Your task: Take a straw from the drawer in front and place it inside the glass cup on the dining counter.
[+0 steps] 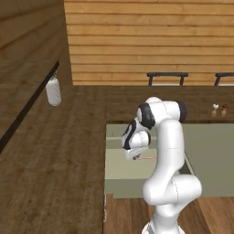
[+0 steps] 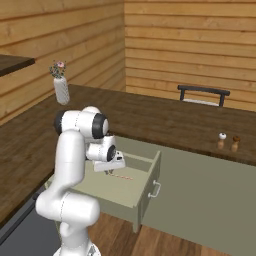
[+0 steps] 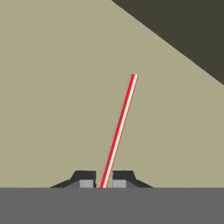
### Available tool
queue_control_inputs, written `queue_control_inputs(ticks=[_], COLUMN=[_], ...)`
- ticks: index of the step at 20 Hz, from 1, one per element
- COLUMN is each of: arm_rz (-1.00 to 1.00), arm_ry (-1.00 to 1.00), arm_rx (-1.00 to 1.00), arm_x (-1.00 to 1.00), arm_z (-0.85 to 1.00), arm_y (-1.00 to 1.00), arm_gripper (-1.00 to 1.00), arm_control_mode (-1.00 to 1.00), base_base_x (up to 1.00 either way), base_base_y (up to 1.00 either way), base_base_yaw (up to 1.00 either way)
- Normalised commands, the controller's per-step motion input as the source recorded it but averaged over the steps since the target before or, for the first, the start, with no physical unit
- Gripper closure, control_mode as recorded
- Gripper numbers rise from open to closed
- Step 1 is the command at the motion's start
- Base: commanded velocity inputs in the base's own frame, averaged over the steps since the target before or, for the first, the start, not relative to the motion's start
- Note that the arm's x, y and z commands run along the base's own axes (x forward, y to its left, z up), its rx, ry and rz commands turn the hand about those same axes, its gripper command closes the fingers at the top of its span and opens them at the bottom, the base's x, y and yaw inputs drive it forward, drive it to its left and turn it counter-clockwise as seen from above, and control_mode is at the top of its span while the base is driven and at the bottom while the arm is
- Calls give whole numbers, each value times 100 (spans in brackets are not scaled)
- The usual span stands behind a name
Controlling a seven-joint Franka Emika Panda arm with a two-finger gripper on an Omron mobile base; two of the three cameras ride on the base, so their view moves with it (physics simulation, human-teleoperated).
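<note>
Straw [image 3: 119, 131] and fingers [image 3: 86, 180] are the whole story at this moment: in the hand view the thin red-and-white stick runs up from the narrow slot between the two dark tips, which sit close on either side of its near end. They look to be pinching it, though whether the pads truly press on it or merely flank it I cannot tell for certain. From the base views the gripper [image 2: 111, 167] is down inside the open drawer [image 2: 142, 187], and the straw lies low over the pale floor of the drawer, near the middle.

Risks from here, as I judge them:

- The hold is at one end — a long stick held there can pivot in the grip and swing or droop when lifted, so its free end may point anywhere by the time it reaches the cup.
- If the pinch is light, the straw could slip out on the way up and fall back into the drawer.
- The free end may catch the drawer's front panel or the edge of the dark wooden tabletop [image 2: 165, 120] above it if the hand rises at a slant.
- A tilted straw would be hard to thread into a small cup mouth — it might knock the cup instead.
</note>
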Motion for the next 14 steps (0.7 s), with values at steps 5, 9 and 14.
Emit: queue_control_inputs(ticks=[5, 9, 14], arm_rz=[0, -1, -7], arm_ry=[0, -1, -4], arm_rx=[5, 9, 12], arm_x=[-5, -61, -92], arm_z=[-3, 33, 98], arm_y=[-31, -7, 0], arm_gripper=[100, 100, 100], arm_control_mode=[-100, -100, -100], base_base_x=[0, 0, 0], base_base_y=[0, 0, 0], base_base_yaw=[0, 0, 0])
